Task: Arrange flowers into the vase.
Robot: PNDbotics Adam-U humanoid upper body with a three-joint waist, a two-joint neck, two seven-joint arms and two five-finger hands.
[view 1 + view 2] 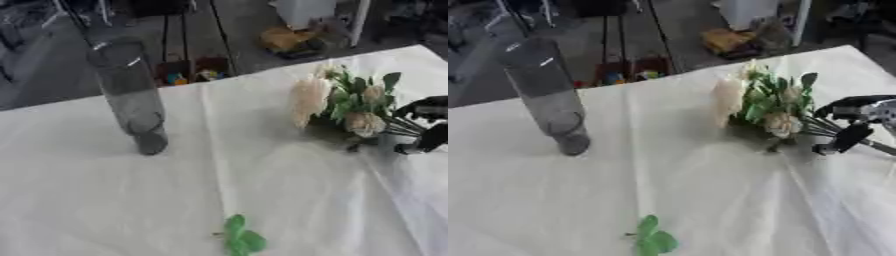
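A tall clear glass vase (129, 95) stands upright at the table's left, with nothing visible in it. A bunch of cream flowers with green leaves (763, 102) lies on the table at the right, blooms pointing left. My right hand (852, 120) comes in from the right edge, its fingers open around the stems. A loose green leaf sprig (241, 239) lies near the front edge. My left hand shows in neither view.
A white cloth (219, 175) covers the table. Beyond the far edge are dark stand legs (179, 35), a small coloured item (188, 75) on the floor and a yellow bundle (293, 40).
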